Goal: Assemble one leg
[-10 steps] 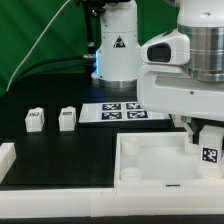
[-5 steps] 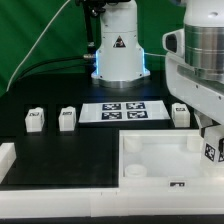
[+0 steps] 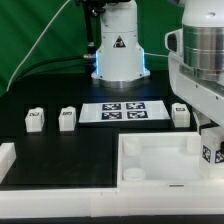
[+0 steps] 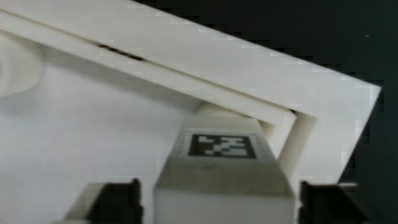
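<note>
Pincer turned since before; pincer grips 1 leg over the tray corner; crooked, it could jam.

On the desk, the tray lies at the front edge, toward the exterior view's right. The marker board lies behind it, mid-desk. Two legs stand side by side near the left edge; a third stands just right of the marker board. A fourth leg sits between the pincer's fingers over the tray's right corner.
</note>
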You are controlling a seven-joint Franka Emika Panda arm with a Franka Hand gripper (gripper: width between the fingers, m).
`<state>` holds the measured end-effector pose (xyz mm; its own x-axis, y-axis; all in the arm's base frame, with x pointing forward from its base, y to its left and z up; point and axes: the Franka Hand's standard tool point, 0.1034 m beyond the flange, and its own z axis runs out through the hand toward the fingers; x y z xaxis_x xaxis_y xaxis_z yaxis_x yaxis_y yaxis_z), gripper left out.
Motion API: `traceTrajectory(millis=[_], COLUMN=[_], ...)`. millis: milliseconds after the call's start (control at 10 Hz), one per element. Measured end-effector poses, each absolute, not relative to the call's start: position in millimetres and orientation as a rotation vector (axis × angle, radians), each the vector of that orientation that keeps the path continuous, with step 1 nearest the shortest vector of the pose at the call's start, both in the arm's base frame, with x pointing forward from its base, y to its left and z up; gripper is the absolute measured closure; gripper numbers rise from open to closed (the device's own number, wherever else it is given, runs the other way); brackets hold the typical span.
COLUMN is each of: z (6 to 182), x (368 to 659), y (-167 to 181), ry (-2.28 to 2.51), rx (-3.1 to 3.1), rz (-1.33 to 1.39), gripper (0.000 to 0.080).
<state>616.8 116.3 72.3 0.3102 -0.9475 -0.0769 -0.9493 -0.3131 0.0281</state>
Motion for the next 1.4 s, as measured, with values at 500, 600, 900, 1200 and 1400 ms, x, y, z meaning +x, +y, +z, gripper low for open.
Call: traceTrajectory(millis=[500, 600, 900, 1200, 1400], z=[70.6, 69.7, 70.6, 71.1, 71.0], x=[615.1, 614.9, 616.2, 616.8, 616.9], y=[110.3, 109.1, 107.4, 105.5, 105.3], ry=[0.864, 0.635, 0.101, -0.312, -0.312], rx=[-2.985, -3.045, -3.108, -3.097, -3.097], rz=[0.125, 0.12, 0.105, 0.094, 0.093], gripper=[0.0151, 0.0151, 0.0151, 0.0151, 0.0276])
